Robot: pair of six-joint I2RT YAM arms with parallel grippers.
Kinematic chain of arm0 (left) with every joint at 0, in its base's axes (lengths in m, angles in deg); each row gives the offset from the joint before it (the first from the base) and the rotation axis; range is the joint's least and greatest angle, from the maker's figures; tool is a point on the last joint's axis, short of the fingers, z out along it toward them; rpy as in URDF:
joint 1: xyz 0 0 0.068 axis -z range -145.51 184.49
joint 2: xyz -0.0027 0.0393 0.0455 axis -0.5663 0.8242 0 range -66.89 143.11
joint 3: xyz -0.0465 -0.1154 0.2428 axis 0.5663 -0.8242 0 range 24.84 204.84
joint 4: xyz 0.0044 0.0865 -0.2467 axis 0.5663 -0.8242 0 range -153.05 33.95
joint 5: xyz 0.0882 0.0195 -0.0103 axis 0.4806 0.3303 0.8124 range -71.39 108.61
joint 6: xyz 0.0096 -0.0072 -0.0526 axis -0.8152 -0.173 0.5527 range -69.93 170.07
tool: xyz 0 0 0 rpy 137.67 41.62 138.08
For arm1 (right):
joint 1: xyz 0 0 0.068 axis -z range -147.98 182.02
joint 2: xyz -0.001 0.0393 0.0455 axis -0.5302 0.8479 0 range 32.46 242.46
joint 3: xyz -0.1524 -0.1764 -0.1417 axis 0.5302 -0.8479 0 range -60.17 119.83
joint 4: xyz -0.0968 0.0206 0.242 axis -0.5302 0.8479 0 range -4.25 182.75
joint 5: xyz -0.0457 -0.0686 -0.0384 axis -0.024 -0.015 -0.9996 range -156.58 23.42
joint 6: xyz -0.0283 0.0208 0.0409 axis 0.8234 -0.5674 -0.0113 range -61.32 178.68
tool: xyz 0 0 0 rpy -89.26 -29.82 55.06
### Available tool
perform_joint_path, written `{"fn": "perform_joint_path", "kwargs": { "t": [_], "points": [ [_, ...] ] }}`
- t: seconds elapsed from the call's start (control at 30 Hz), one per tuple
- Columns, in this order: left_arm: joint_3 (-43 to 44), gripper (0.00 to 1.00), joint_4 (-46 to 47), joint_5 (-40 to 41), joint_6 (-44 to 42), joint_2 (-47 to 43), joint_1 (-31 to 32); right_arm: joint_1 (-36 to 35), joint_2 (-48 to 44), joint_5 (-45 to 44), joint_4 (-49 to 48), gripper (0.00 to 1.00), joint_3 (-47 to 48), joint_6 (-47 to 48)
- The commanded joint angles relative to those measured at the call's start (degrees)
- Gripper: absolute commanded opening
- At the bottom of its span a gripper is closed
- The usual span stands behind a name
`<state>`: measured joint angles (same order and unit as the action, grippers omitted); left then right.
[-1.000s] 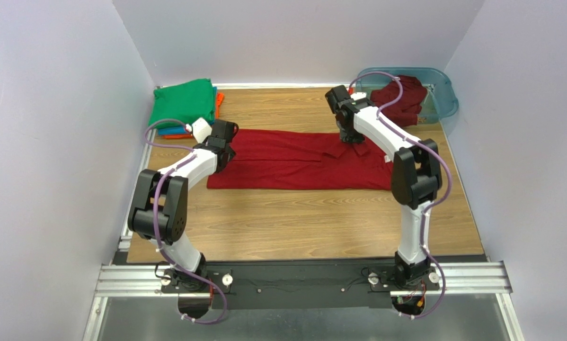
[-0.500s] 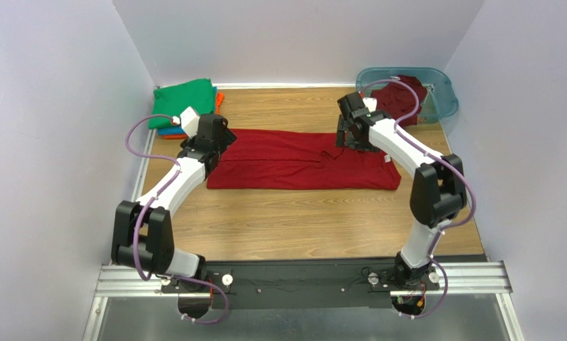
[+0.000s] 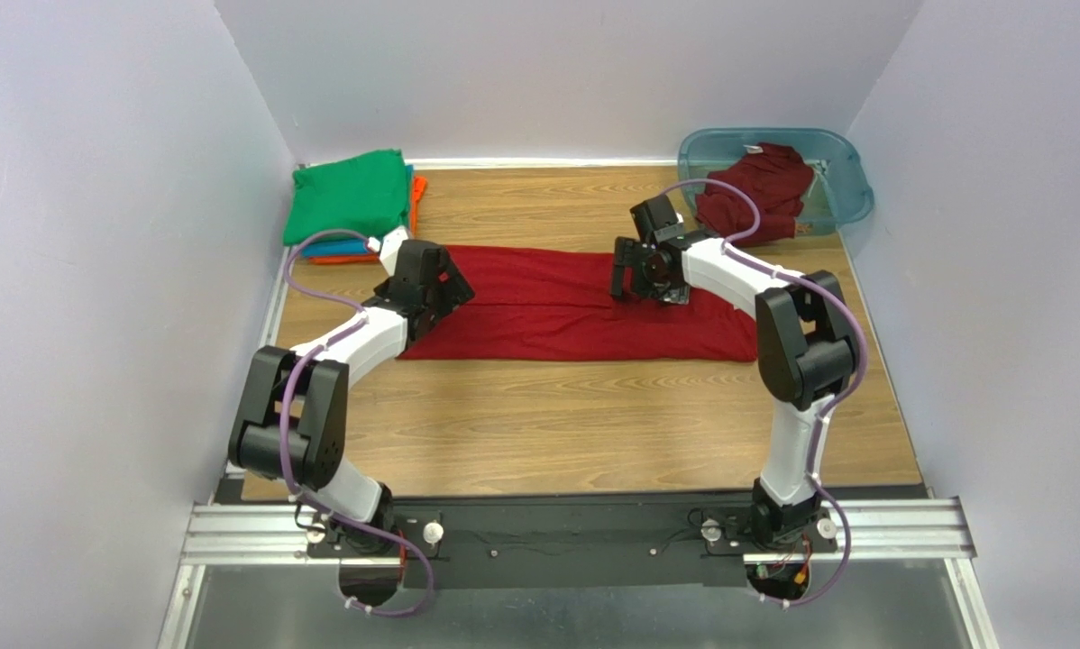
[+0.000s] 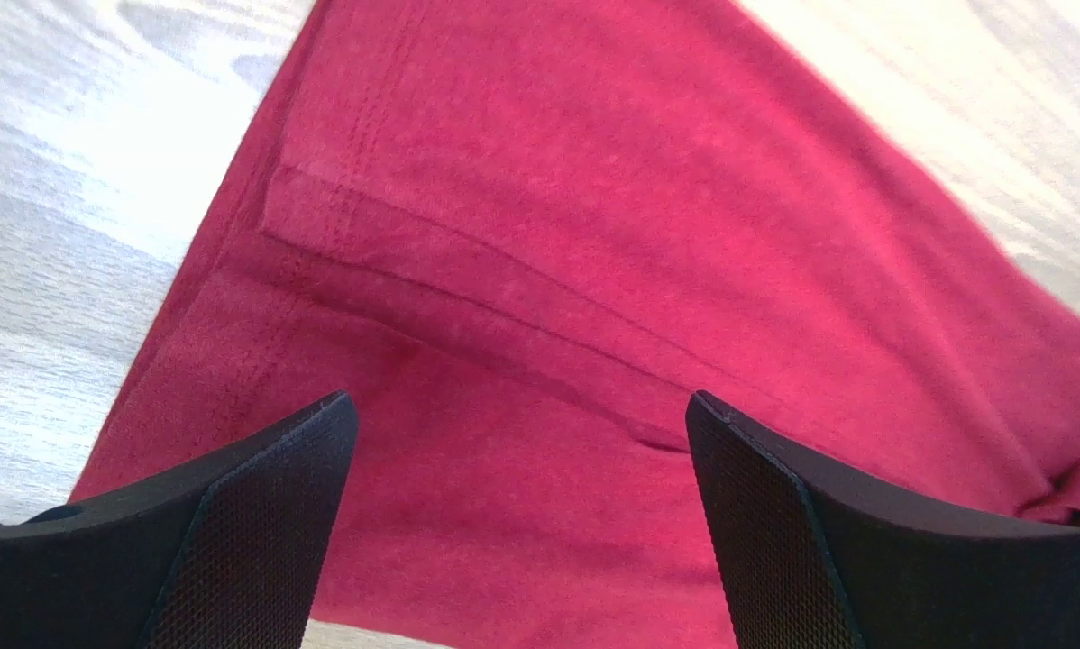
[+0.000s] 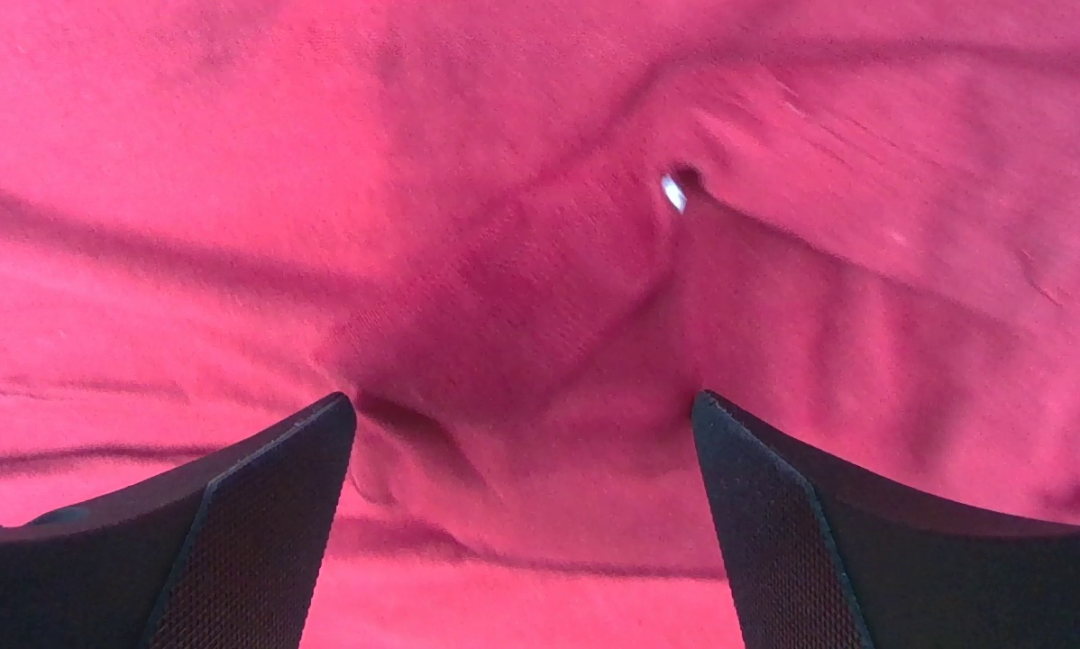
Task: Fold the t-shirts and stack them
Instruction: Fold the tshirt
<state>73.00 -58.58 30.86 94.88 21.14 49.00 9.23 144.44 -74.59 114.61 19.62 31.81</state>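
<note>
Dark red cotton t-shirt point(image 3: 573, 304), folded into a long flat band, lies across the middle of the light wooden table point(image 3: 573, 419). Left gripper point(image 4: 519, 406) sits over the band's left end, jaws spread wide, nothing between them; a stitched hem and a fold edge show below it. Right gripper point(image 5: 521, 403) is over the collar area toward the band's right, jaws also wide apart, gripping nothing; the cloth under it is wrinkled. Cannot tell if either touches the fabric. Far left corner: green t-shirt point(image 3: 349, 196) folded on top of a stack, with orange t-shirt point(image 3: 420, 189) and blue t-shirt point(image 3: 322, 249) edges showing beneath. Far right corner: second dark red t-shirt point(image 3: 762, 176) crumpled in translucent teal plastic tub point(image 3: 850, 183).
</note>
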Motion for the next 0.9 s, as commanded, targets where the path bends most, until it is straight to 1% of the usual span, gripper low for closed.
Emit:
{"fn": "perform_joint_path", "kwargs": {
  "t": [0.0, 0.17, 0.33, 0.47, 0.6, 0.73, 0.87],
  "points": [
    [-1.4, 0.98, 2.26, -1.26, -1.22, 2.23, 0.09, 0.11, 2.71, 4.14, -4.6, 1.0, 3.18, 1.21],
    [-2.02, 0.98, 2.17, 0.31, -1.4, 3.64, 0.09, 0.11, 6.04, 5.9, -5.57, 1.0, 6.08, 0.77],
    [-2.28, 0.98, 1.65, 1.63, -1.57, 4.69, 0.0, 0.11, 7.63, 3.09, -5.48, 1.0, 8.45, 0.24],
    [-2.46, 0.98, 1.47, 1.55, -1.4, 4.43, 0.0, 0.11, 9.39, 3.61, -5.66, 1.0, 11.52, 0.51],
    [-2.55, 0.98, 1.21, 1.46, -1.49, 4.08, 0.0, 0.11, 13.08, 4.32, -6.01, 1.0, 16.18, -0.28],
    [-2.55, 0.98, 1.12, 1.02, -1.49, 3.9, 0.0, 0.2, 17.38, 3.79, -5.92, 1.0, 24.96, -1.43],
    [-2.37, 0.98, 0.59, 1.19, -1.66, 2.85, 0.0, 0.2, 16.7, 2.04, -5.83, 1.0, 28.58, -0.73]
  ]
}}
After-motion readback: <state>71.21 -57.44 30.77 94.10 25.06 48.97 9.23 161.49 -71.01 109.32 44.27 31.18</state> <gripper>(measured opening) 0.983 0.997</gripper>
